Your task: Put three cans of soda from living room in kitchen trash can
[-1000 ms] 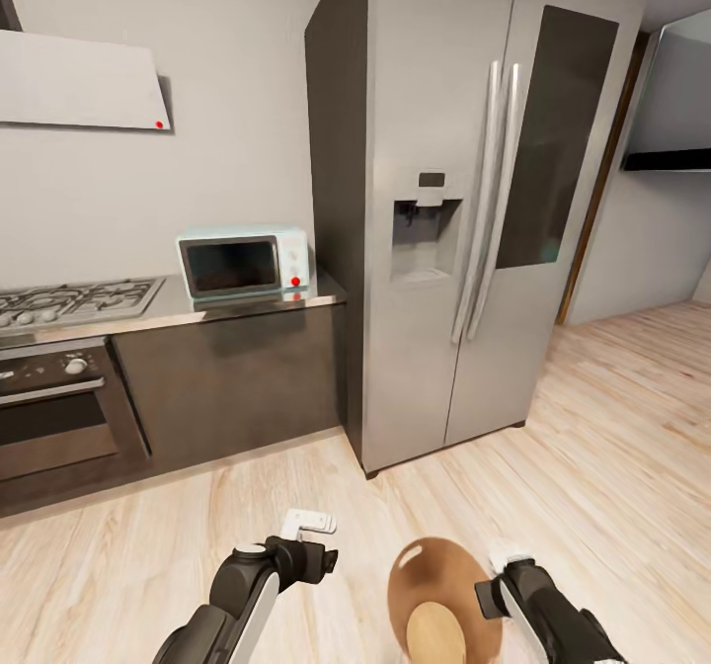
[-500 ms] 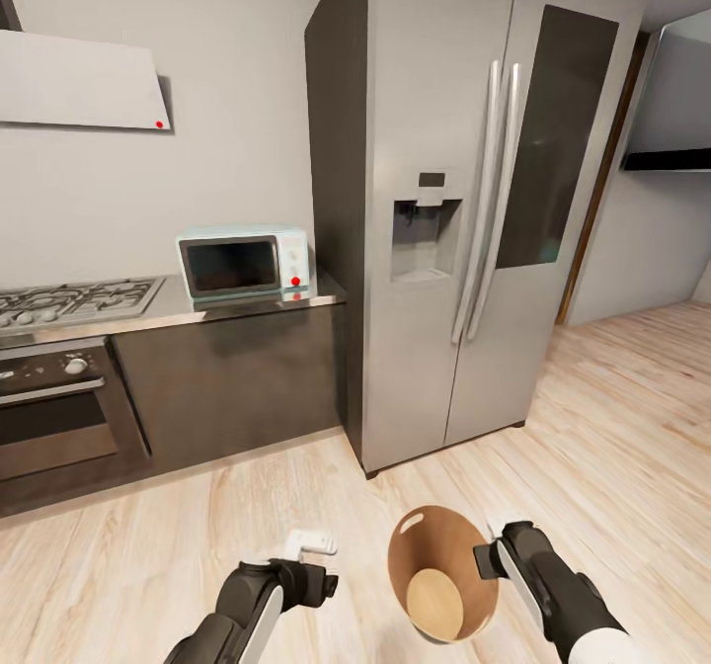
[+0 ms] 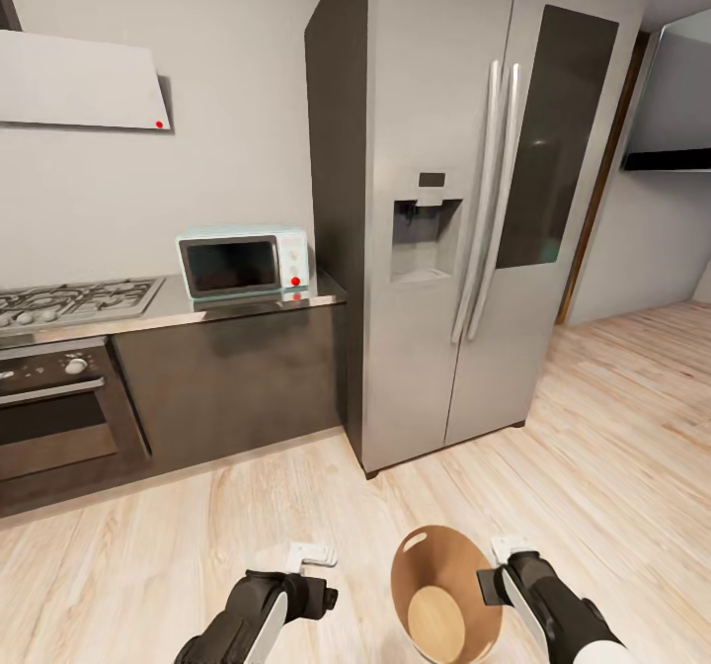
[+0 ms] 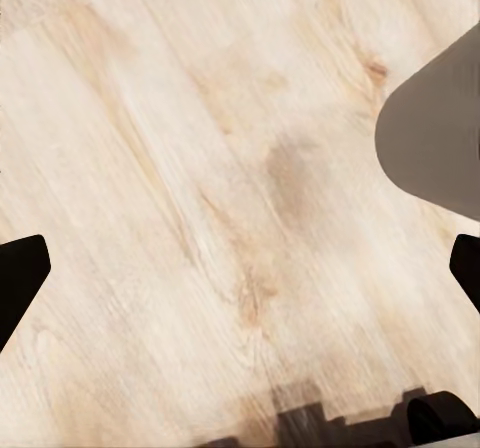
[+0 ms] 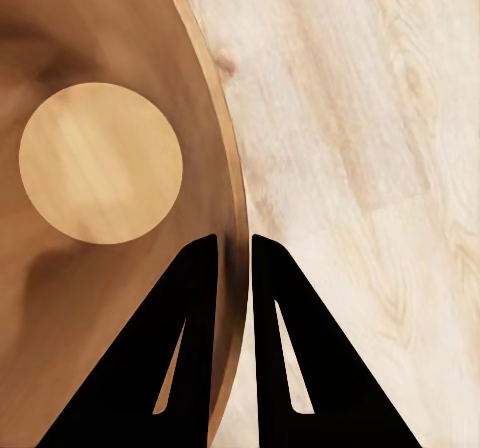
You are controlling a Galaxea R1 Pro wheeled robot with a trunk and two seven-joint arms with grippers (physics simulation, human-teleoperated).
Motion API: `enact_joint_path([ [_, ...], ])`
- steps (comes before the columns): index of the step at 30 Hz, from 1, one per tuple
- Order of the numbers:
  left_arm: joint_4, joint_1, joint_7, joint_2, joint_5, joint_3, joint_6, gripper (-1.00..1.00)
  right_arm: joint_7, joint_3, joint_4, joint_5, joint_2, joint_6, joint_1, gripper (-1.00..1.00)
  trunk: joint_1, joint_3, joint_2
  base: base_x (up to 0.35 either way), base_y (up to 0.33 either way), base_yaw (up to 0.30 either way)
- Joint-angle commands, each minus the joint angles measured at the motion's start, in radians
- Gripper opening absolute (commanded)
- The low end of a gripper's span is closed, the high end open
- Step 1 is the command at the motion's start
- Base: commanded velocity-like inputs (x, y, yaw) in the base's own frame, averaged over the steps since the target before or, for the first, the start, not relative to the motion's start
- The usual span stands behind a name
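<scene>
Now right tool [image 5: 230, 253] clamped on tan-lined tash can [image 3: 434, 575] rim; left tool [image 4: 240, 273] spread wide.

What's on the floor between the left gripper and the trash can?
Bare wood floor, seen in the head view, separates the left gripper from the trash can; no can lies there.

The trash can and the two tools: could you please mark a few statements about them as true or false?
1. The right tool is shut on the rim of the trash can. True.
2. The trash can holds three soda cans. False: its tan-brown inside and round bottom are bare.
3. The left tool grips the trash can too. False: its fingers stand wide apart over the wood floor, holding nothing.
4. A microwave sits on the countertop beside the refrigerator. True.
5. The refrigerator door is open. False: both doors are closed.
</scene>
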Motion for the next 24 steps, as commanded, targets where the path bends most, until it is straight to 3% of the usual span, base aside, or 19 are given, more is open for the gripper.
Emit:
enact_joint_path([
  [1,0.012,-0.004,0.000,0.000,0.002,0.000,-0.009,1.00,0.010,-0.002,0.004,-0.010,0.000,-0.009,0.000,-1.00,0.000,0.000,0.000,0.000,0.000,0.000],
  [5,0.028,-0.010,0.001,0.000,0.004,0.001,-0.020,1.00,0.016,-0.003,0.009,-0.010,-0.001,-0.021,0.000,-1.00,0.000,0.000,0.000,0.000,0.000,0.000],
  [11,0.035,-0.013,0.002,0.001,0.007,0.001,-0.026,1.00,0.017,-0.001,0.012,-0.009,-0.001,-0.101,0.001,-1.00,0.000,0.000,0.000,0.000,0.000,0.000],
  [24,0.036,-0.013,0.001,0.002,0.007,0.001,-0.027,1.00,0.013,0.006,0.010,-0.008,0.001,-0.113,0.001,-1.00,0.000,0.000,0.000,0.000,0.000,0.000],
])
